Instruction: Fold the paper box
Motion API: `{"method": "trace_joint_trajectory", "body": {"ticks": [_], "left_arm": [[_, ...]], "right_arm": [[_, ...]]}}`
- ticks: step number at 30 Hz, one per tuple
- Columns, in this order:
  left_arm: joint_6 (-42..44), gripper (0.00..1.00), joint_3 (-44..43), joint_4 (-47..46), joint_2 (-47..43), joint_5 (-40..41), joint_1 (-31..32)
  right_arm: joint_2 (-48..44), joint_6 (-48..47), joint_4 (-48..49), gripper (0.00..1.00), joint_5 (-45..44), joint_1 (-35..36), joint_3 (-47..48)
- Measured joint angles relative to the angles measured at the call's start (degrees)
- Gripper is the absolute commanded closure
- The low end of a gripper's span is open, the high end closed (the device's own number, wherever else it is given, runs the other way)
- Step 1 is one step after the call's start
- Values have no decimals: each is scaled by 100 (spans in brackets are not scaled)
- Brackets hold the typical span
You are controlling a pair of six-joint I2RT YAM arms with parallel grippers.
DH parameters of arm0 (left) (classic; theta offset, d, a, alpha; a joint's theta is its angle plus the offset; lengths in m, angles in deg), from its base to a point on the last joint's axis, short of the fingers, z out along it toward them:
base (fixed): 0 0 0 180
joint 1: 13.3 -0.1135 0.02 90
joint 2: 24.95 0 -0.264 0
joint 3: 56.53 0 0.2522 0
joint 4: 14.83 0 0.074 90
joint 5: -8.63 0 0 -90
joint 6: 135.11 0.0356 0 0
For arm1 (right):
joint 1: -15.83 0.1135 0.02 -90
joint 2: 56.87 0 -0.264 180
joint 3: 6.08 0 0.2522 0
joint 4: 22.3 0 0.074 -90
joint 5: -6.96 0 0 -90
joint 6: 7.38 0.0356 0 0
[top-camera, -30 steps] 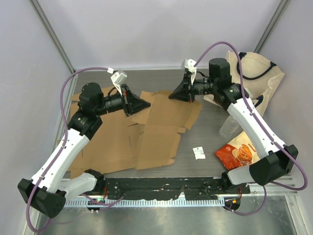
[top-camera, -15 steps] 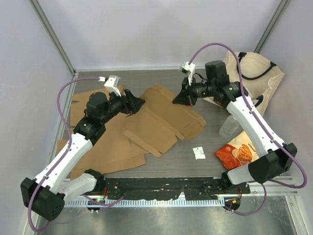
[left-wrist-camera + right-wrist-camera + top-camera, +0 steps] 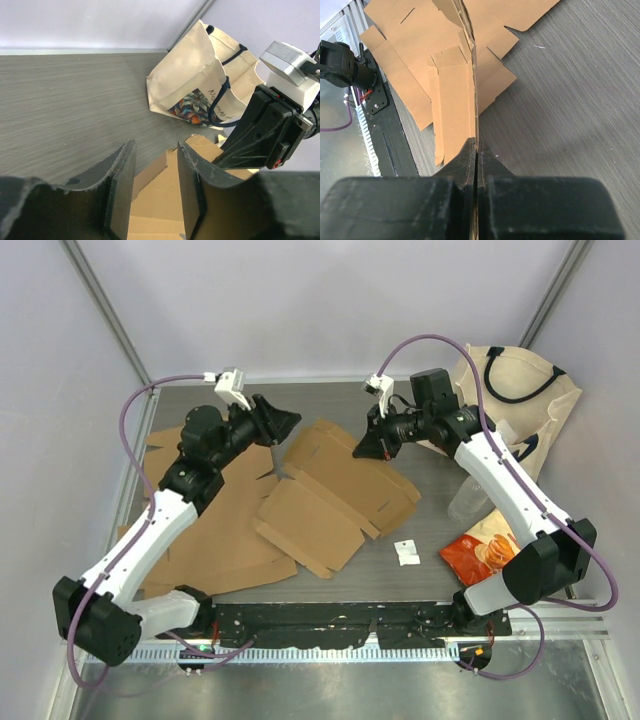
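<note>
Box blank (image 3: 330, 505) brown, unfolded, slotted; edge pinched in right end effector (image 3: 361, 450).

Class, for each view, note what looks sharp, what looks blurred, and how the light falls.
Top view: even light, soft shadows, all sharp. Left wrist: the left tool dark and soft, bag crisp. Right wrist: the right tool blurred, box sharp.

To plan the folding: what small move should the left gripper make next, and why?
Probably lower the left gripper and close it on the edge of the cardboard blank: its jaws stand apart just left of that edge, while the right gripper alone pinches the blank.
</note>
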Motion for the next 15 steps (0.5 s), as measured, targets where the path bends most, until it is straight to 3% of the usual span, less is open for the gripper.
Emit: {"method": "trace_joint_trajectory", "body": {"ticks": [5,10,15], "left_arm": [[26,70,-437,13,621,-240,7],[153,72,-732,15,1067,-557,83],[660,76,-828,184,1174,-669,595]], "right_arm": [[0,2,-17,99,-74,0,-20],[0,20,-17,99,-142,0,-20],[0,74,-7,99,-186,0,-20]]}}
